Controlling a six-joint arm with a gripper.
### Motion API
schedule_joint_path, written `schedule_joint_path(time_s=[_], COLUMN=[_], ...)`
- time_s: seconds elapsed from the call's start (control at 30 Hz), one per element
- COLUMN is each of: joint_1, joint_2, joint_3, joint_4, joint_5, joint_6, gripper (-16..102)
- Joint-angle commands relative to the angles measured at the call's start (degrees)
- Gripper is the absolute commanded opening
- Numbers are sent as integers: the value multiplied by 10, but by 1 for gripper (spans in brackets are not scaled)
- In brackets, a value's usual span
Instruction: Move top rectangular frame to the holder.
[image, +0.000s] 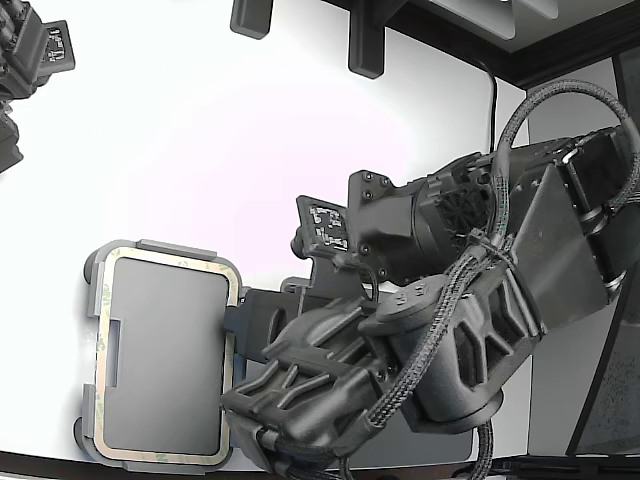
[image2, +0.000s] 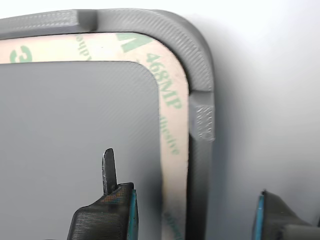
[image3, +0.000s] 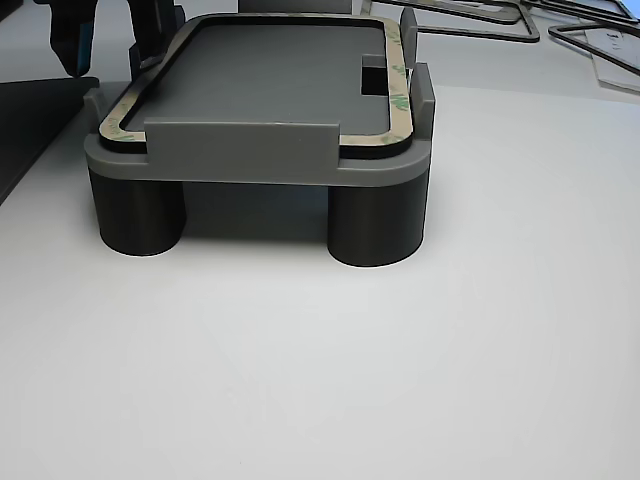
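The frame (image2: 175, 115) is a thin flat black band with green-printed tan liner on it, and it already lies inside the raised tabs of the holder (image2: 200, 75), flush around the grey middle panel. It looks stiff, with adhesive on its top face (the print suggests tape liner), so it would likely hold its shape if pinched hard or lifted by one corner; the safer hold, I judge, is across a long straight side, where both fingers can straddle the band. The gripper (image2: 192, 210) hangs released over the right side in the wrist view, one finger over the panel and one outside the holder, holding nothing. The holder stands on round feet on the white tabletop (image3: 450, 350).
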Motion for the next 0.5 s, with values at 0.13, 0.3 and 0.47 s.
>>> schedule_joint_path(time_s=[0.13, 0.3, 0.47], joint_1=[2, 4, -30], joint_2=[31, 88, 255], joint_3=[-44, -33, 119], joint_4=[10, -20, -145], joint_5=[72, 210, 253], joint_6=[-80, -294, -585], gripper=[100, 100, 100])
